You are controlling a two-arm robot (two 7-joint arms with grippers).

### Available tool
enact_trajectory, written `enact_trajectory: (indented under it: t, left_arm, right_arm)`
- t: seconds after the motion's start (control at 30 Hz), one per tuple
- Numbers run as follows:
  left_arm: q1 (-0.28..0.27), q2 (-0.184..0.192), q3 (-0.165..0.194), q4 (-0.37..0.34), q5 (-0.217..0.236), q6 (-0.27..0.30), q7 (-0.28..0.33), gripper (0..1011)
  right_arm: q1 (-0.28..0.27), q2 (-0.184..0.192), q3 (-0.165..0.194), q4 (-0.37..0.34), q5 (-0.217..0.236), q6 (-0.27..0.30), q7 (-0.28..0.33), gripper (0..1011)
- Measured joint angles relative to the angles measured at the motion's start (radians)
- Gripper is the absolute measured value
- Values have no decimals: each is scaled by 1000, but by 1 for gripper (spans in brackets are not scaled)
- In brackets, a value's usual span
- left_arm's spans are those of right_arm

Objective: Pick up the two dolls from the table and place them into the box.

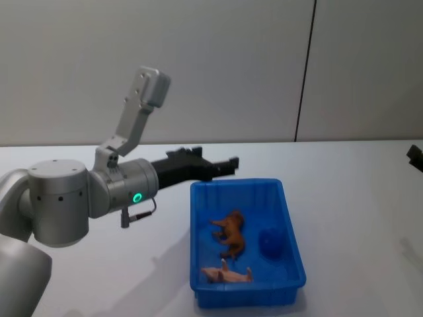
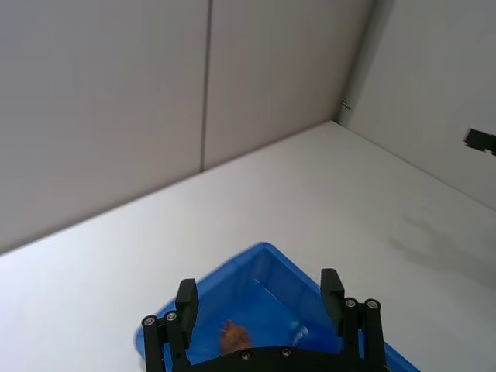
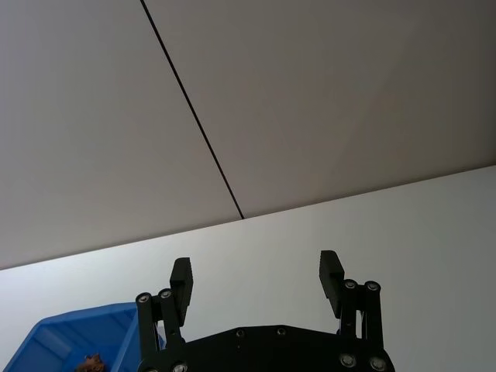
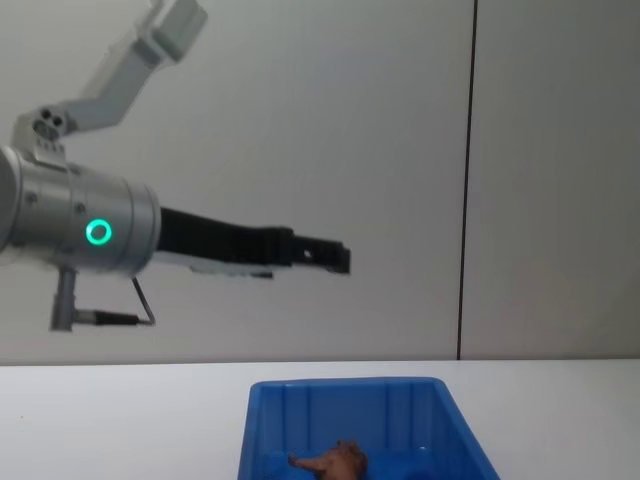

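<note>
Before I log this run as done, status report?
Left gripper open, empty, raised beside box. Right gripper open, empty. Pig, brown figure, blue doll all inside box. Nothing obstructing.

No readable text, label, brand, number or sign was visible on anything in these views
</note>
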Motion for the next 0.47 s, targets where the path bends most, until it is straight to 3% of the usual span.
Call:
enact_trajectory:
  t: [0.47]
  left_arm:
    - [41,21,-30,-119,22,-108,227,1001]
  right_arm:
    - [0,0,0,0,0,0,0,1003]
